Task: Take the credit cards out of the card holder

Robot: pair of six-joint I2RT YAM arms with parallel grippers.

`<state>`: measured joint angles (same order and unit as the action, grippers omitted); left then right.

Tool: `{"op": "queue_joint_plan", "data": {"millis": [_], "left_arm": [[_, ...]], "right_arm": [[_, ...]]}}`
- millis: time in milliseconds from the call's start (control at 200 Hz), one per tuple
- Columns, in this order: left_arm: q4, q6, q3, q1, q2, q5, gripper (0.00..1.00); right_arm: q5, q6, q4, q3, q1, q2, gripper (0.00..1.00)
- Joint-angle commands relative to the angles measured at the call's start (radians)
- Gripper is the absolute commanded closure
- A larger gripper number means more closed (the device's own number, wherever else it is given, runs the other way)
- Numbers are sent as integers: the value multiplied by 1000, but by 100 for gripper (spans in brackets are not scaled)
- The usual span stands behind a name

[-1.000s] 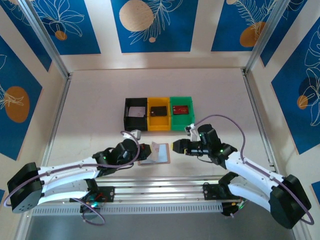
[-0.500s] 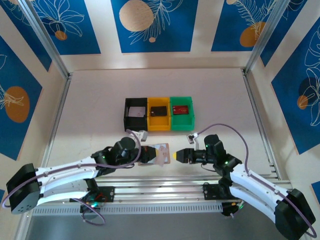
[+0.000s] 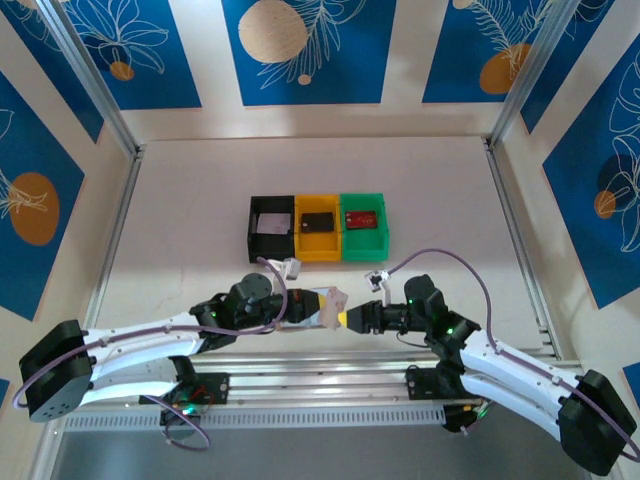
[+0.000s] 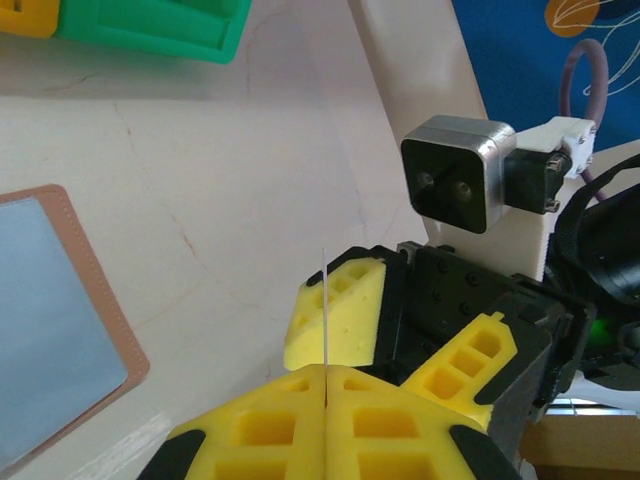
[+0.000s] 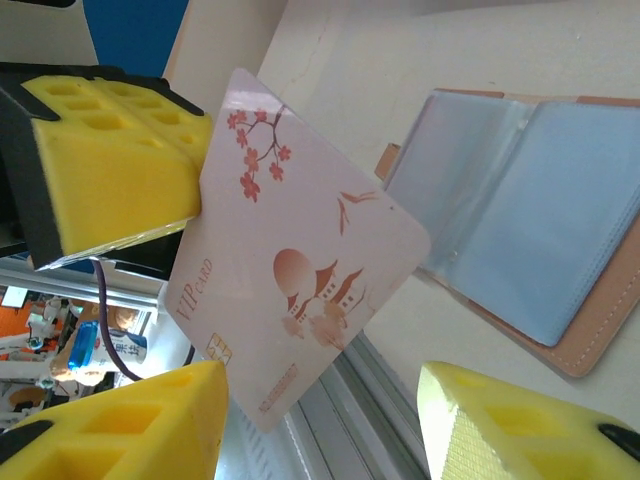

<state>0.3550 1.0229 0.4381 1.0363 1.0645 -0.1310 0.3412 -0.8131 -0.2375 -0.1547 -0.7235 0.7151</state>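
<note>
The bench (image 3: 200,200) is a pale cream slab with faint veining. Cream boards wall it on three sides and carry blue panels (image 3: 310,50) of white leaves and orange discs. An aluminium rail (image 3: 320,385) runs along its near edge.

The left arm stretches in from 7 o'clock toward the middle. The left end effector (image 4: 326,380) is clamped on a pink credit card (image 5: 300,290). Its yellow pads are pressed together, and the card's thin edge stands up out of the seam. The card is off the bench and is printed with blossom, a pagoda and the words VIP CARD.

The card holder (image 5: 550,220) lies open on the bench close by that grip, showing its tan border and grey-blue pockets.

At 12 o'clock from the holder, three bins sit in a touching row:
- a black bin (image 3: 270,252) with a pale credit card (image 3: 272,226)
- a yellow bin (image 3: 317,250) with a dark credit card (image 3: 318,221)
- a green bin (image 3: 365,247) with a red credit card (image 3: 361,218)

The right end effector (image 3: 346,318) comes in from 5 o'clock and sits at 3 o'clock of the held card, pointing at it. Its jaws stand apart, with the card's lower corner in the gap between its yellow fingers. Whether either finger touches the card cannot be told.
</note>
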Motion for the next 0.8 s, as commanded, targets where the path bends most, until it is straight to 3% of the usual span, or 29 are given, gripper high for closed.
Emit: {"op": "queue_joint_plan", "data": {"millis": [0,790], "left_arm": [[56,12,-12,11,13,-21,100],[134,34,-40,41,29,-7,100]], "right_arm": [[-26,-2,-51,17,-11,-6,48],[-108,-35,-122,54,-43,-92,83]]}}
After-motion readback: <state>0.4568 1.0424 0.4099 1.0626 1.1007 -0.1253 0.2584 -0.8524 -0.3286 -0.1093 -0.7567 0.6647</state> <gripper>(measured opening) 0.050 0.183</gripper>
